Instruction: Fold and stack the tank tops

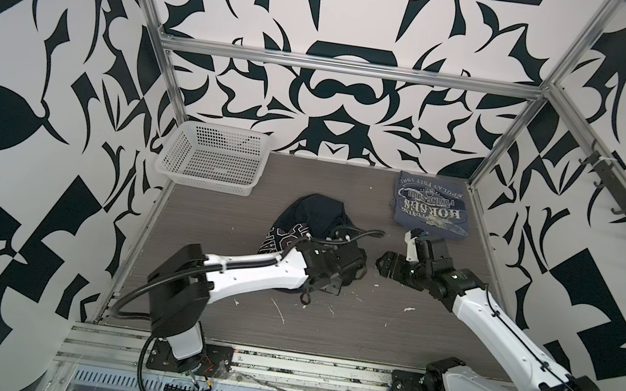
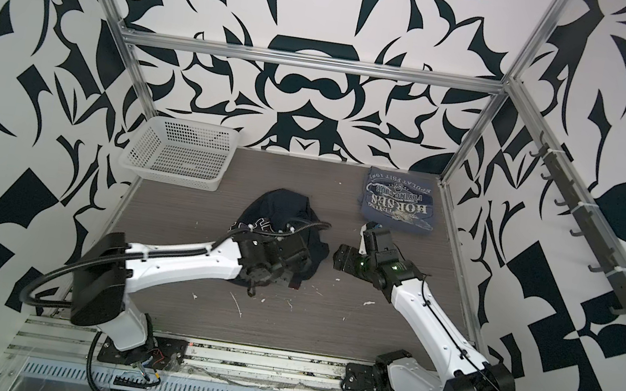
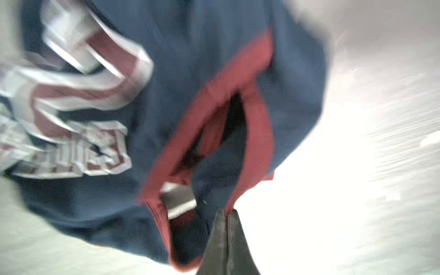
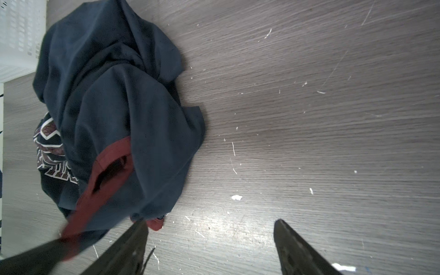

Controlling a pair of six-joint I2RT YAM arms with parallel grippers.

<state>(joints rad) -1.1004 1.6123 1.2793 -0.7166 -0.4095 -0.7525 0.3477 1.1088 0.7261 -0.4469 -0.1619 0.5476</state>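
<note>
The dark navy tank top (image 1: 317, 214) lies crumpled mid-table in both top views, with red trim and white-and-red lettering (image 3: 71, 100). My left gripper (image 3: 227, 210) is shut on a red-trimmed edge at the near end of this top; the left wrist view is blurred. My right gripper (image 4: 210, 223) stands open just right of the heap (image 4: 114, 107), low over bare table, one finger (image 4: 133, 240) beside a red corner of the cloth. In a top view the right gripper (image 1: 383, 264) points left toward the heap. The slate grey-blue tank top (image 1: 429, 205) lies folded flat at the back right, white print up.
A white perforated basket (image 1: 213, 158) stands at the back left, with nothing in it. Metal frame posts and rails run along the table's edges. White flecks and scratches mark the wood-grain table (image 1: 325, 324) in front of the heap.
</note>
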